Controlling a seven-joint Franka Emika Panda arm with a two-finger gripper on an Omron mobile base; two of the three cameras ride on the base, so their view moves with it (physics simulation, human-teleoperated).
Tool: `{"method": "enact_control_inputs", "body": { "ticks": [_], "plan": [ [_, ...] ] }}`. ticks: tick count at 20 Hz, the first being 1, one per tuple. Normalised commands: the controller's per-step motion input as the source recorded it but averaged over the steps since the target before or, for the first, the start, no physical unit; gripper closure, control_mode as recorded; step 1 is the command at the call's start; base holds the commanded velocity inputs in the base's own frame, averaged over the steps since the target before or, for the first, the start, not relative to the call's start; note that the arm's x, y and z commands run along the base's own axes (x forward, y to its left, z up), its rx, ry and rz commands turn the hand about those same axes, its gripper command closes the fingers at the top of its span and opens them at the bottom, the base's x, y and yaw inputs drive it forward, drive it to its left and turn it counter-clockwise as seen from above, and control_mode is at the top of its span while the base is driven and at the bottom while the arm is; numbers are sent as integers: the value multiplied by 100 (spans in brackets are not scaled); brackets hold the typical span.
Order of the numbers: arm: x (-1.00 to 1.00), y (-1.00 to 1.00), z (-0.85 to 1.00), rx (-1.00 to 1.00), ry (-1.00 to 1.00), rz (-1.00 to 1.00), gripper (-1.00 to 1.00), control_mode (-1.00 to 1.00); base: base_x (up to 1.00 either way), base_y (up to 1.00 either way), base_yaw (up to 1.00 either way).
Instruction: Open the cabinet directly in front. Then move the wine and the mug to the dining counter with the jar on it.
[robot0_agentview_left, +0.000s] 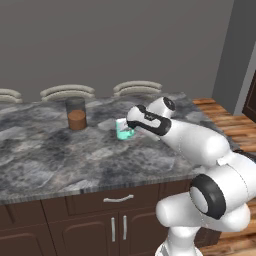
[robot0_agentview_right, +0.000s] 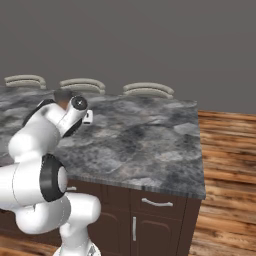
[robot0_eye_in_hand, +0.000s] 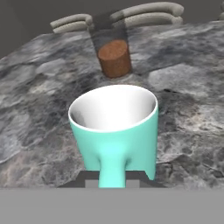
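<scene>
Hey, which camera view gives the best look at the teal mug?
The hand view: the teal mug sits close up, upright, its pale inside and handle facing the camera. The left base view shows it small on the dining counter, partly behind the arm. In the right base view the arm hides it.

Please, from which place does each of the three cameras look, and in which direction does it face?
Left base view: behind the arm on its left, facing forward and down over the dining counter; the white arm reaches to the mug near the jar.
Right base view: behind on its right, same counter; the arm covers the mug.
Hand view: on the hand, looking along the gripper, which is shut on the mug's handle; the jar is beyond.
Shared: all three views show the counter and the chair backs.
</scene>
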Motion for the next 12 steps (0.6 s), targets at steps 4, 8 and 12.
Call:
{"method": "enact_control_inputs", "body": {
  "ticks": [4, 8, 12],
  "plan": [
    [25, 16, -40, 0, -11, 0, 100, -100, 0, 0, 0],
    [33, 19, -47, 0, -13, 0, 100, -100, 0, 0, 0],
    [39, 18, -46, -1, -5, 0, 100, -100, 0, 0, 0]
  ]
}}
